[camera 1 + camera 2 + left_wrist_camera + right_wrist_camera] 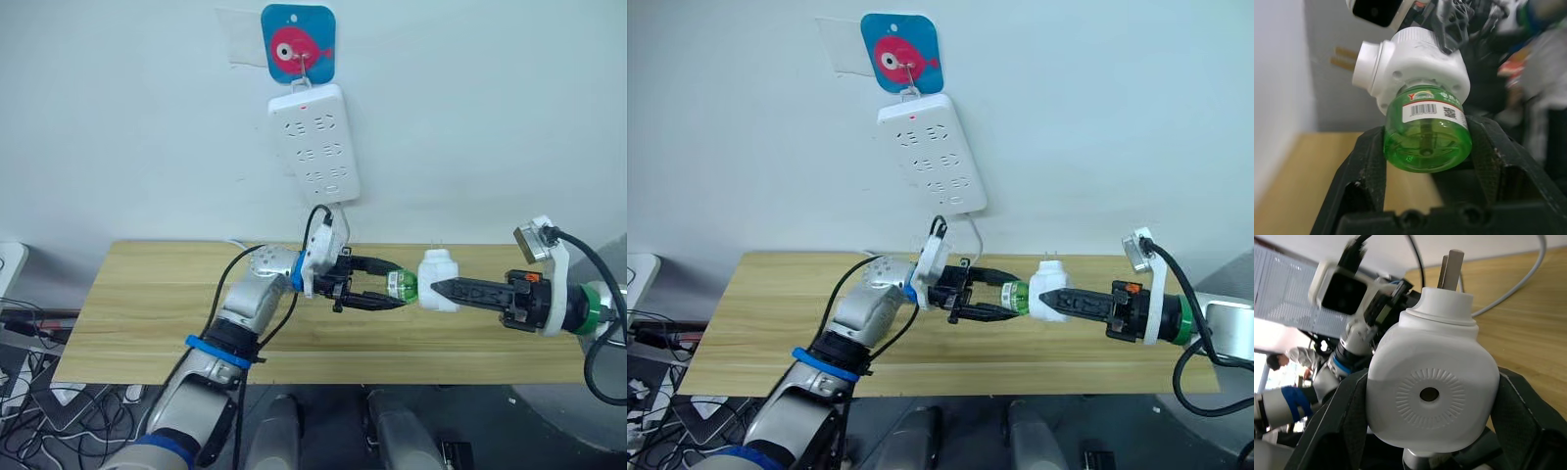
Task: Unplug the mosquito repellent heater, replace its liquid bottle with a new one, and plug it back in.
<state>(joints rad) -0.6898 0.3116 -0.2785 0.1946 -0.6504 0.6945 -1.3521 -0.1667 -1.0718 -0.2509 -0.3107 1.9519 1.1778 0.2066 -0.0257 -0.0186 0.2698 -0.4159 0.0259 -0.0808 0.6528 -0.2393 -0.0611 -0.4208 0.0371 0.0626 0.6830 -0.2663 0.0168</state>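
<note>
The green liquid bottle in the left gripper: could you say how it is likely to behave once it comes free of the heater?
The liquid bottle looks round and smooth, so it may slip in the left gripper or roll if put down. It seems small and probably light.

White power strip [315, 143] hangs on wall above wooden table [137, 313].

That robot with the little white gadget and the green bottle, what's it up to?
It is holding a plug-in mosquito repellent heater in mid-air above a wooden table, away from the white power strip hanging on the wall. The right gripper grips the heater's white body, its prongs pointing towards the wall. The left gripper clamps the small green bottle, which is still seated in the heater.
</note>
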